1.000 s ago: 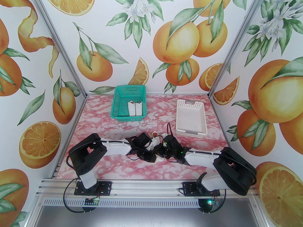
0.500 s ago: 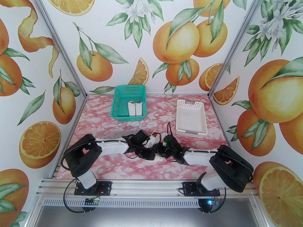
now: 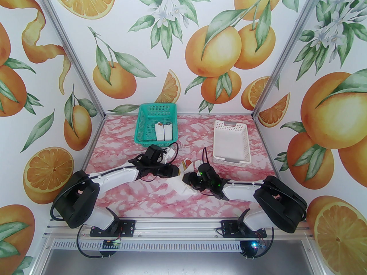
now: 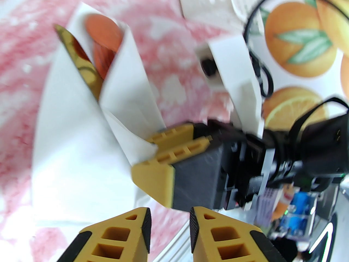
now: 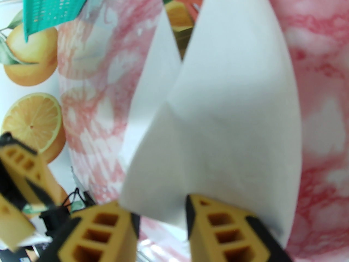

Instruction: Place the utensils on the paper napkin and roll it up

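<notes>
**Napkin folded around the utensils, both grippers slack beside it**

The thin white paper napkin (image 3: 182, 186) lies in the near middle of the pink marbled table (image 3: 123, 142). It is folded loosely around the utensils, and its two flaps meet in a V. The open end points to about 12 o'clock in the top view. Out of it come the orange round-bowled spoon (image 4: 102, 33), the olive-brown knife (image 4: 83, 64) and, blurred under the spoon, what seems to be the orange fork (image 4: 102, 61).

The right gripper (image 5: 162, 222) reaches in from 3 o'clock. Its yellow fingers stand partly apart and the near edge of the napkin comes down between them. I cannot tell whether the paper touches the pads.

The left gripper (image 4: 169, 224) comes from 9 o'clock, just beside the napkin. Its jaws are a little apart with nothing between them.

At 11 o'clock from the napkin, well apart, stands a teal plastic mesh basket (image 3: 143, 125) with two small white wrapped bundles (image 3: 164, 132) inside. At 1 o'clock stands a white perforated plastic basket (image 3: 217, 142).
</notes>
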Controlling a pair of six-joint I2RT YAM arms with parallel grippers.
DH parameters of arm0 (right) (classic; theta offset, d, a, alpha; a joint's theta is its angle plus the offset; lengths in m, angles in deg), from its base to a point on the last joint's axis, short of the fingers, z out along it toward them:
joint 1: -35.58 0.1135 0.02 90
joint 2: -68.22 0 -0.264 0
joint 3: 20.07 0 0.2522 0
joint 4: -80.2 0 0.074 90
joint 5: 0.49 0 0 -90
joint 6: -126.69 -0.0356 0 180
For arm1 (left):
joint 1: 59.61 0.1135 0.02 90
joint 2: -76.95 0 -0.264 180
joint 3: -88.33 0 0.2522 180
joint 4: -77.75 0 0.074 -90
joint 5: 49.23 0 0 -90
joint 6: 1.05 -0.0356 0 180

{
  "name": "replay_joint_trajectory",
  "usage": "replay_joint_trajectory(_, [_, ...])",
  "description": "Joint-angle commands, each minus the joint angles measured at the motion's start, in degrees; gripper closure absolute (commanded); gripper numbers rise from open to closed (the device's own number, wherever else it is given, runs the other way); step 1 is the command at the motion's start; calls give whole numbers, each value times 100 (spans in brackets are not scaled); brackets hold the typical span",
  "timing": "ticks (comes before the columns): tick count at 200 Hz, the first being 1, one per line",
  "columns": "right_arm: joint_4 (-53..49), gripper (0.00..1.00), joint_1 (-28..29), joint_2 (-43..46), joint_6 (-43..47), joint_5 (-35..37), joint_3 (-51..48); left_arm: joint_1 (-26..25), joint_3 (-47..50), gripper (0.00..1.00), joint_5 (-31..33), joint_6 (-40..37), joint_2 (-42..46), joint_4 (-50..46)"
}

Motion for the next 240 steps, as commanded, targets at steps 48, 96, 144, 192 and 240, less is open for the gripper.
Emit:
replay_joint_trajectory(48, [-442, 53, 41, -72, 138, 16, -117, 107, 59, 65, -41, 700, -257, 871])
replay_joint_trajectory(96, [-604, 53, 42, -57, 191, 66, -96, 103, 52, 63, 78, 672, -375, 822])
replay_joint_trajectory(144, [-686, 67, 48, -35, 193, 108, -83, 103, 62, 63, 157, 533, -536, 715])
replay_joint_trajectory(192, [-767, 76, 41, -47, 219, 121, -44, 29, 33, 61, 77, 468, -746, 732])
replay_joint_trajectory(240, [-785, 77, 42, -54, 229, 121, -35, -143, -62, 58, 185, 404, -968, 671])
